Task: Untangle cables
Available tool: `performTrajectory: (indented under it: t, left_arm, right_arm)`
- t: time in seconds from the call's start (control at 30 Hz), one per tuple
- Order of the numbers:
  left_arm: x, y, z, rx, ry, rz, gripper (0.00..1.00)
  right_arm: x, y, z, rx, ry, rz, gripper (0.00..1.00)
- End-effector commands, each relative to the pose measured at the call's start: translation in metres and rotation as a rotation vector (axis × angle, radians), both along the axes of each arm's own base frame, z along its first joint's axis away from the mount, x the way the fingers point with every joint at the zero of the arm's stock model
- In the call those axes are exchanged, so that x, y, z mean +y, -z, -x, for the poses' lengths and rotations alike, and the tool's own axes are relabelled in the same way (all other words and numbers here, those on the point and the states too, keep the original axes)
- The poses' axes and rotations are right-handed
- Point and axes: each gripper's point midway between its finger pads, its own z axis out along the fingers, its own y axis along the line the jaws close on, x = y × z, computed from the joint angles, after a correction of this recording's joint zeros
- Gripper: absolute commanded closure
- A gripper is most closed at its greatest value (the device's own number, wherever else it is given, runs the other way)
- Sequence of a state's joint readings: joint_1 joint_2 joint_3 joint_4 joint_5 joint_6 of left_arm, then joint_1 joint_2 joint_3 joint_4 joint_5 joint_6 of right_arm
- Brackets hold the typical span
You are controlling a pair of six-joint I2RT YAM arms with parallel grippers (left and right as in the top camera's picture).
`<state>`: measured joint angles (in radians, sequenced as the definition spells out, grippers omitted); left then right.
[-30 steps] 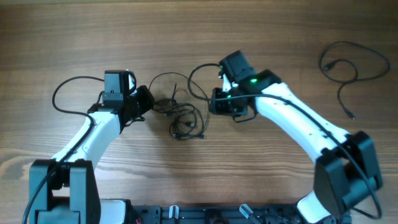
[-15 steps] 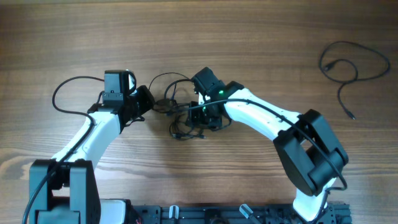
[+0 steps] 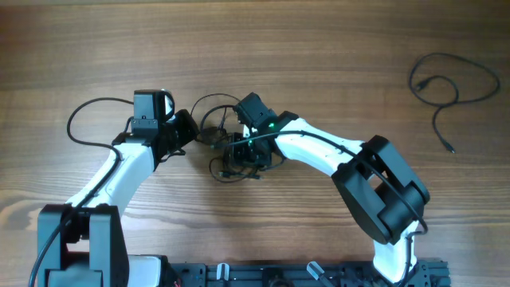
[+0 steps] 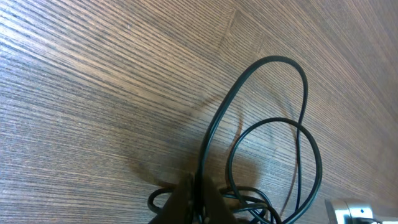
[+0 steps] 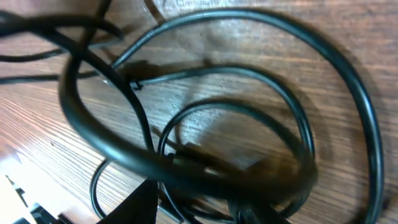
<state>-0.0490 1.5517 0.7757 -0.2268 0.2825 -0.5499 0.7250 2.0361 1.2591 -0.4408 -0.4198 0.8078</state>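
A tangle of thin black cables (image 3: 233, 151) lies on the wooden table between my two arms. My left gripper (image 3: 193, 131) is at the tangle's left edge, shut on one strand. In the left wrist view that cable (image 4: 214, 124) rises from the closed left gripper (image 4: 194, 200) into a tall loop. My right gripper (image 3: 241, 154) is down on the middle of the tangle. In the right wrist view its fingers (image 5: 144, 202) stand partly apart, the right gripper (image 5: 196, 210) open, with several blurred cable strands (image 5: 205, 106) crossing between and above them.
A separate black cable (image 3: 446, 84) lies in a loose loop at the far right of the table (image 3: 335, 48), apart from the tangle. The left arm's own thick wire (image 3: 80, 123) loops out to the left of the arm.
My right arm swung left from beside the tangle to right over its middle, its jaws no wider. The loops shifted slightly under it. The left gripper kept still, holding its strand.
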Motion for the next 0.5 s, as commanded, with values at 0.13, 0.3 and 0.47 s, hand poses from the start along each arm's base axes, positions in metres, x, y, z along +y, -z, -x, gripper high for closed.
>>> performTrajectory:
  t: [0.13,0.3,0.47]
  left_arm:
    - [-0.003,-0.001,0.002,-0.008,0.024,-0.001,0.94]
    - [-0.003,-0.001,0.002,-0.008,0.024,-0.001,0.94]
    - [-0.003,-0.001,0.002,-0.008,0.024,-0.001,0.94]
  right_arm:
    - [-0.006,0.026,0.002,0.016,0.012,0.053,0.59]
    - [0.001,0.022,-0.017,-0.088,0.005,0.031,0.42]
    - [0.014,0.012,-0.042,-0.203,0.028,-0.021,0.46]
